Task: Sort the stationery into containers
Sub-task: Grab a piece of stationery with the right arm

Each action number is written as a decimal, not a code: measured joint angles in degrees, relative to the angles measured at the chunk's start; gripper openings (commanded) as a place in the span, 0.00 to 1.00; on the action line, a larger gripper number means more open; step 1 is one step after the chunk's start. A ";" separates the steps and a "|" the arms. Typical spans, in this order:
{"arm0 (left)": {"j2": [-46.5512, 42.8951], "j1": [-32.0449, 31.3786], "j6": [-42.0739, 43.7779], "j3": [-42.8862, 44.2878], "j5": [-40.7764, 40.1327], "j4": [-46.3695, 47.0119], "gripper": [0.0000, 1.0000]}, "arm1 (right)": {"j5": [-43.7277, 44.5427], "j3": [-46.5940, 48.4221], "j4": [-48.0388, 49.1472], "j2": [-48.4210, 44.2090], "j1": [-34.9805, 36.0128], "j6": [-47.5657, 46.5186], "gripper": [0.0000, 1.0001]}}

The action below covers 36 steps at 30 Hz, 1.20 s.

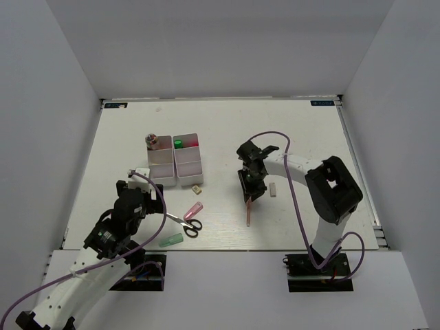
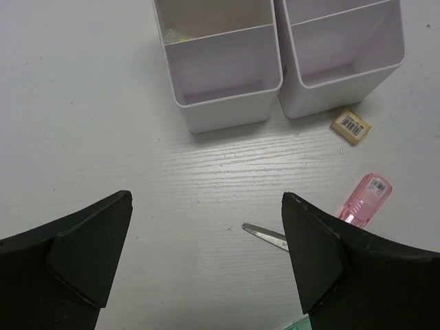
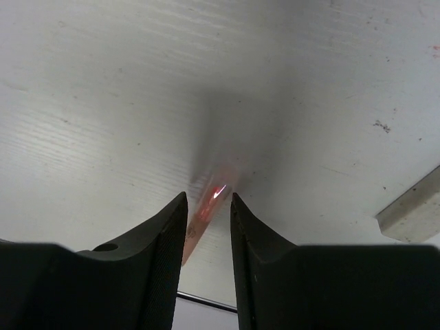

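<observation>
Two white three-compartment trays (image 1: 160,180) (image 1: 187,179) stand side by side at centre left; their near ends show in the left wrist view (image 2: 227,110) (image 2: 344,89). My left gripper (image 2: 206,199) is open wide and empty, hovering over bare table near the scissors' blade tip (image 2: 265,235). Black-handled scissors (image 1: 187,225), a pink highlighter (image 1: 193,210) (image 2: 366,199) and a pale green marker (image 1: 171,240) lie near it. My right gripper (image 3: 207,198) has its jaws a narrow gap apart around one end of a thin pink stick (image 1: 248,212) (image 3: 199,227), which leans against the left finger.
A small tan eraser (image 1: 196,188) (image 2: 350,126) lies by the right tray's near end. A pale eraser (image 1: 273,189) (image 3: 409,210) lies right of my right gripper. Green and red items sit in the right tray's far compartment (image 1: 185,143). The table's front edge is close below the stick.
</observation>
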 measured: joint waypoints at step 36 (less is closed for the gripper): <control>-2.10 0.00 0.02 -0.37 0.13 0.46 1.00 | -0.59 3.67 1.44 0.26 -0.09 -1.03 0.00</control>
